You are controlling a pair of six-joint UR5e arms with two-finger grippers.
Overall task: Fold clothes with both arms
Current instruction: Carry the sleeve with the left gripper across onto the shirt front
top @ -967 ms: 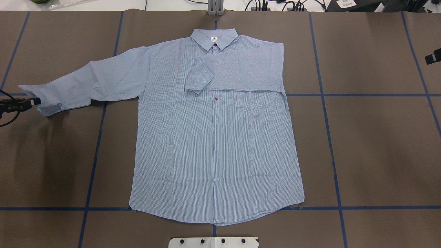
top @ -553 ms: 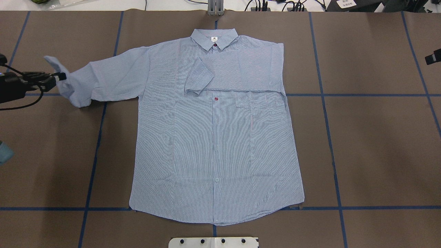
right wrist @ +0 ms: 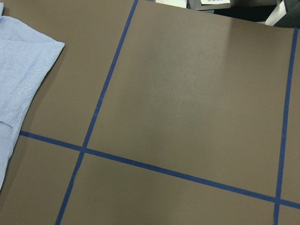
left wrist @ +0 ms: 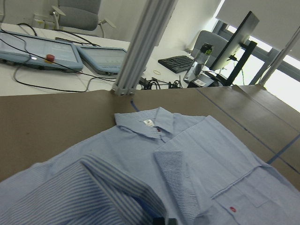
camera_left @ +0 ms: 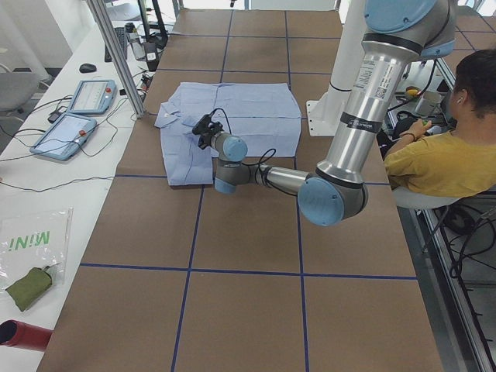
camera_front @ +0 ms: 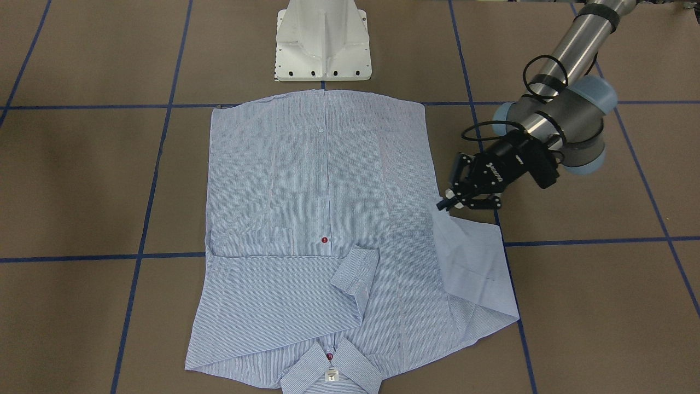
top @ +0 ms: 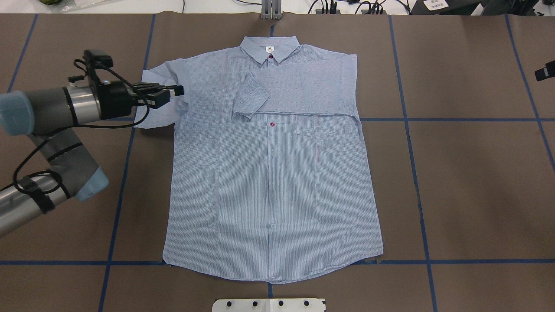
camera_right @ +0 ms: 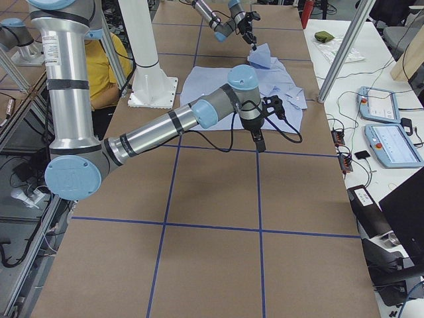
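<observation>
The light blue striped shirt (top: 269, 182) (camera_front: 306, 180) lies flat, front up, collar at the far edge. One sleeve is folded across the chest (top: 299, 91). My left gripper (top: 177, 91) (camera_front: 444, 203) is shut on the cuff of the other sleeve (camera_front: 476, 262). It holds the cuff raised over the shirt's shoulder edge, the sleeve doubled back beneath it. The left wrist view looks over the collar (left wrist: 145, 123) and the folded cuff (left wrist: 176, 176). My right gripper (top: 545, 71) shows only as a black tip at the table's right edge, away from the shirt; whether it is open I cannot tell.
The white pedestal base (camera_front: 322, 41) stands at the shirt's hem side. Blue tape lines (top: 416, 119) cross the brown table cover. An aluminium post (top: 271, 8) stands behind the collar. Control tablets (camera_left: 77, 116) lie on the side bench. A seated person (camera_left: 442, 155) is beside the robot.
My left gripper has lifted the cuff from the far left of the table and carried it right, toward the shirt body. The left arm has come into view. The right gripper's tip stayed put.
</observation>
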